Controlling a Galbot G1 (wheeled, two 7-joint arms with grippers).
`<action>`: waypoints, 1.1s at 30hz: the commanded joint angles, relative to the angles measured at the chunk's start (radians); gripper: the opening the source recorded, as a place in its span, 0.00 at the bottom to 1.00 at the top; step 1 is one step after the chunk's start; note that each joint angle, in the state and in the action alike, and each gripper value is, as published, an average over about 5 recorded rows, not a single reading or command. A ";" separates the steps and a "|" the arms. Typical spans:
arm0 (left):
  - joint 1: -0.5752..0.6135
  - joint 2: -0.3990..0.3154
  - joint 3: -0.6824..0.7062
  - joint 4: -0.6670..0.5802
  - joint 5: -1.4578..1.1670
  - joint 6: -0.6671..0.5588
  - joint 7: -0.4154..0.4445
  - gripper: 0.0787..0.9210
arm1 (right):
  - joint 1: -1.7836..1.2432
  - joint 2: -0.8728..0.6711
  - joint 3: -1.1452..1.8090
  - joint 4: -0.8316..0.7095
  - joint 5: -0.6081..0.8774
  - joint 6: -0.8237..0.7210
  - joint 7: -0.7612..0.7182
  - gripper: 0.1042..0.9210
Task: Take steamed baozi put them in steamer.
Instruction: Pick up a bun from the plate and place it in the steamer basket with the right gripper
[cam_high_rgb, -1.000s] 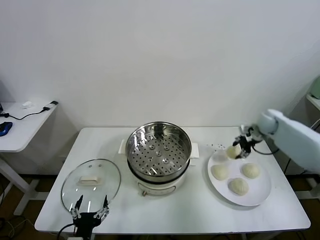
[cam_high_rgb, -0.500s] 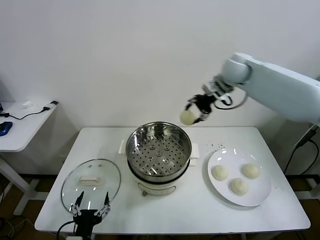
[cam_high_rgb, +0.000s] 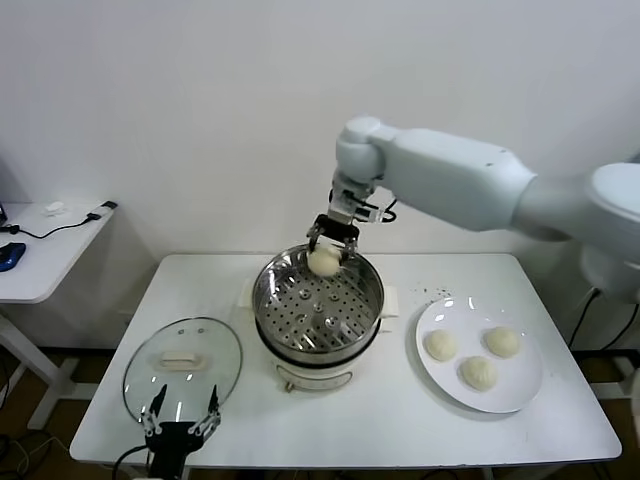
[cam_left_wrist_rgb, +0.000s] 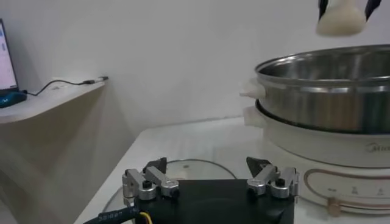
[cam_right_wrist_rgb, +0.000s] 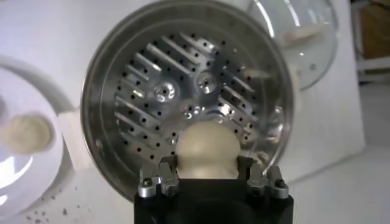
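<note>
The right gripper (cam_high_rgb: 328, 247) hangs above the far side of the steamer (cam_high_rgb: 316, 300), its fingers closed around one bun (cam_high_rgb: 324, 261) that sits directly below the wrist and clear of the perforated floor. From the wrist view, the bun (cam_right_wrist_rgb: 208, 151) fills the gap between the two fingers (cam_right_wrist_rgb: 159, 176), which press its sides and are spread only as wide as the dough itself; nothing else touches them. The main risk from here appears to be the release: the bun is held near the far rim rather than over the middle, so letting go too high or too far back could bounce it off the steel wall or rim and onto the table (cam_high_rgb: 400, 420). Soft dough may also cling to a finger as the grip opens, and be dragged out on the way up. Squeezing harder would likely dent it. To the gripper's right and nearer the robot, three more buns (cam_high_rgb: 440, 345) wait on a white plate (cam_high_rgb: 520, 395). Well off to its left, the left gripper (cam_high_rgb: 180, 425) rests with fingers apart at the near table edge, just beside the glass lid (cam_high_rgb: 182, 365).
</note>
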 joint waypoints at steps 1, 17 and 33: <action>0.003 -0.003 0.002 0.000 0.003 0.000 0.000 0.88 | -0.133 0.092 0.062 -0.186 -0.180 0.139 0.021 0.66; -0.006 -0.002 0.005 0.020 0.005 -0.012 -0.002 0.88 | -0.224 0.148 0.163 -0.338 -0.281 0.194 0.079 0.67; 0.003 -0.006 0.010 0.000 0.010 -0.015 -0.003 0.88 | -0.050 0.040 0.111 -0.168 -0.052 0.185 0.033 0.88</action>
